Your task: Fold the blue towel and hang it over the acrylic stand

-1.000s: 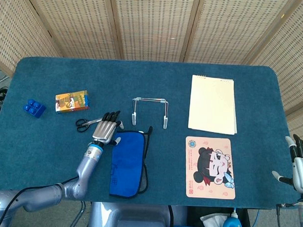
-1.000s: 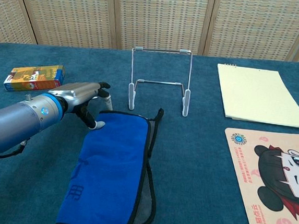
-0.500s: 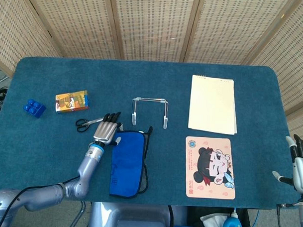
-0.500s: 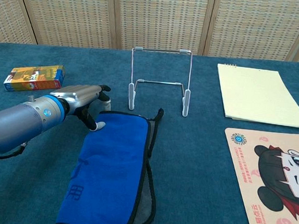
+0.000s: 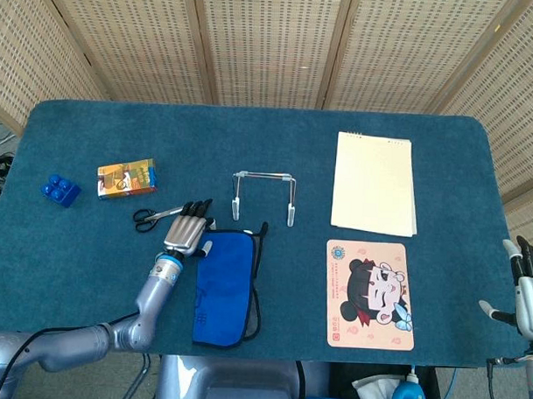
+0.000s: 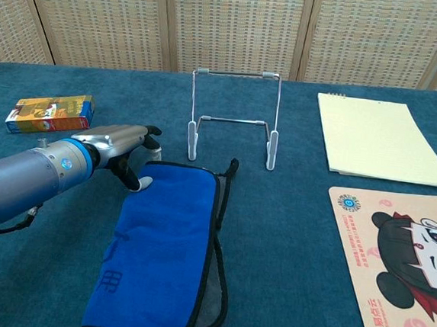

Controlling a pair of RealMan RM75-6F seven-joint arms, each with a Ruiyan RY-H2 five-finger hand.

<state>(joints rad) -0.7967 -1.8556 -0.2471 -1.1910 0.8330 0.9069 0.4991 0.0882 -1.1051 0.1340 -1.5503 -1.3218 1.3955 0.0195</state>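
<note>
Blue towel (image 6: pixel 164 247), folded lengthwise with its dark trim along the right side, is lying near the table's (image 5: pixel 250 155) front edge, left of centre. Behind it the acrylic stand (image 6: pixel 234 117) is standing upright and bare. The left hand (image 6: pixel 120 149) is reaching flat, fingers extended and holding nothing, its thumb touching the towel's far left corner. The right hand (image 5: pixel 528 292) is hanging off the front right corner, fingers spread and empty.
</note>
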